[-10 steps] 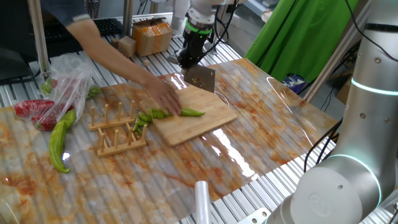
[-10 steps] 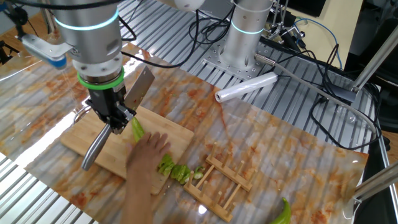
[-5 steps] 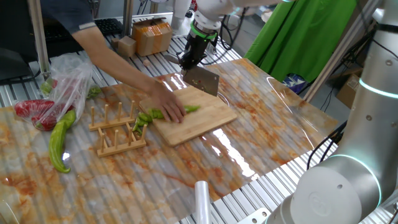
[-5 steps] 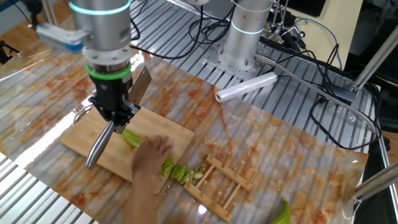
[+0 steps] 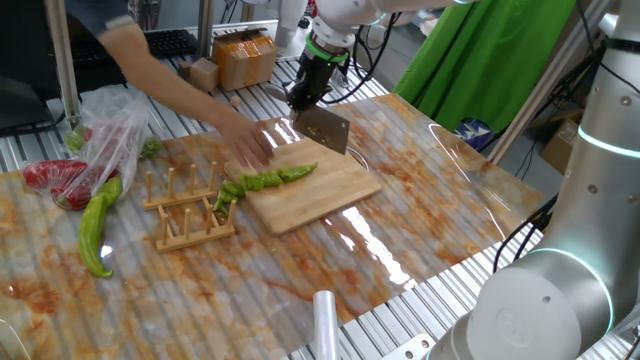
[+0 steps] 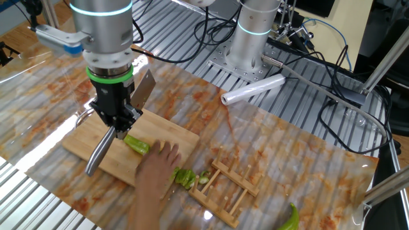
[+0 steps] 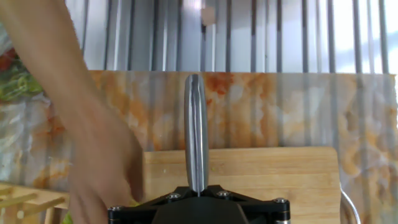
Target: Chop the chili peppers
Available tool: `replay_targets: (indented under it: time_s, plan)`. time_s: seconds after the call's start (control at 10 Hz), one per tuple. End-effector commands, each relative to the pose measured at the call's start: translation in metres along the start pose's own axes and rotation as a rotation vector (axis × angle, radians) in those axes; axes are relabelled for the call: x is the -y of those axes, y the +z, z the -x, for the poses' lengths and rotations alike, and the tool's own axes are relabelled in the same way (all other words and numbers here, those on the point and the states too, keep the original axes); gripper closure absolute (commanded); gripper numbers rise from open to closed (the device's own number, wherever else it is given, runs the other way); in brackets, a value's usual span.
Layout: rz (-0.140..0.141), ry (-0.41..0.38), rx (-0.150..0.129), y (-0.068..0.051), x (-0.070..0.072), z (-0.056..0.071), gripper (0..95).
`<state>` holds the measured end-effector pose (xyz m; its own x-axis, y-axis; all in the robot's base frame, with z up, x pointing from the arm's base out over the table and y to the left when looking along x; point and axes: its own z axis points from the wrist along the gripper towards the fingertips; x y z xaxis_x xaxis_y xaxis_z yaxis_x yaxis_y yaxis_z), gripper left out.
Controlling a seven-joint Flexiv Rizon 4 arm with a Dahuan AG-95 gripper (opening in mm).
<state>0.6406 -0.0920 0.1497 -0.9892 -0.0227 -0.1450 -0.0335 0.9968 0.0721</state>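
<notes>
One fixed view: I read the gripper (image 5: 305, 92) as clamped tight on the cleaver (image 5: 322, 128), blade hanging above the far edge of the cutting board (image 5: 330, 190). The chili peppers (image 5: 270, 178) lie on the board's near-left part — one long piece, with cut chunks trailing off toward the wooden rack (image 5: 190, 212). A person's hand (image 5: 245, 145) hovers just beside them.

The other fixed view: chili (image 6: 136, 145) glossy, slim; I judge it light, slick and prone to rolling — pin it near the stem end.

Hand view: the cleaver's handle (image 7: 196, 130) over the board (image 7: 273, 171), a person's hand at the left.
</notes>
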Motion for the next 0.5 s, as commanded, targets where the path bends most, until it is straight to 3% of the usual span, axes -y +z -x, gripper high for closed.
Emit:
replay_targets:
  time_s: [0.1, 0.2, 0.4, 0.5]
  plan:
    - [-0.001, 0.034, -0.01, -0.0007, -0.0005, -0.0006, 95.0]
    - [-0.004, 0.053, -0.027, -0.0009, -0.0006, -0.0012, 95.0]
    - [-0.016, 0.054, -0.091, -0.0019, -0.0032, -0.0008, 95.0]
    - [-0.016, 0.07, -0.1, -0.0037, -0.0056, -0.0007, 95.0]
